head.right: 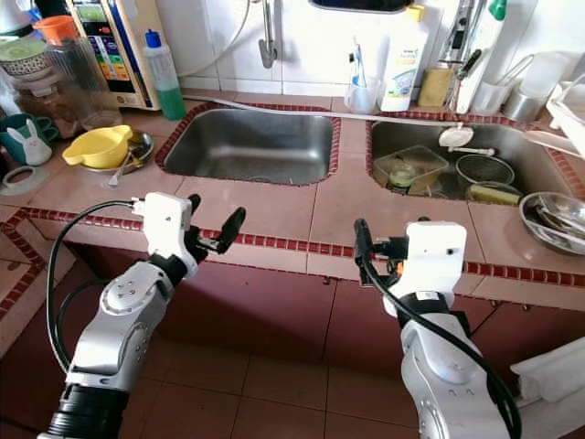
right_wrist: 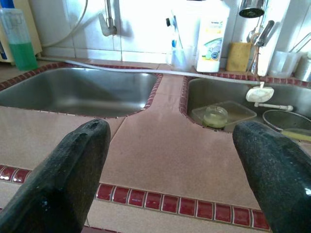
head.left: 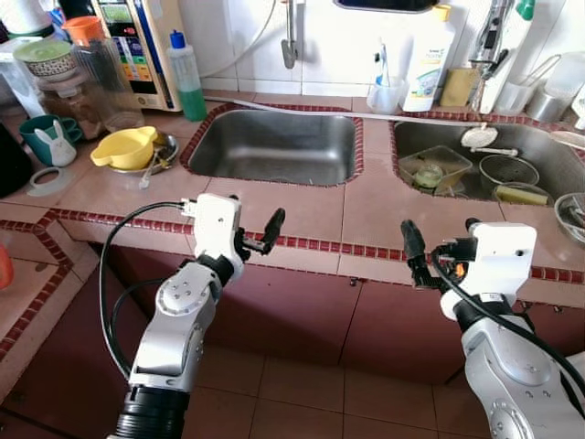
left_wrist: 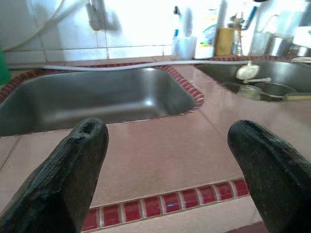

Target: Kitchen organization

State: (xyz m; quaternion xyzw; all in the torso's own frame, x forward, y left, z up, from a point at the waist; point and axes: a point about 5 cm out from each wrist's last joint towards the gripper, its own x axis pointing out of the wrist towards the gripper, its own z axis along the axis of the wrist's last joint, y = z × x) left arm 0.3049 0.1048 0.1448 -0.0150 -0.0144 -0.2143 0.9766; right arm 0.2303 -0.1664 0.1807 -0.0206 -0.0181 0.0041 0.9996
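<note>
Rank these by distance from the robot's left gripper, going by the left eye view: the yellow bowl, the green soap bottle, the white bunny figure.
From the left gripper, outward to its left:
1. Yellow bowl, on the counter beside the empty sink.
2. Green soap bottle, back by the wall.
3. White bunny figure, far left.

Metal bowl [head.left: 570, 212] at counter's right end cut by frame edge. Dark kettle-like object [head.left: 11, 163] at left edge mostly out of frame. Contents of clear container [right_wrist: 223, 114] in right sink [head.left: 539, 151] too murky to identify. Bottle label [head.left: 427, 71] text too small to read.
</note>
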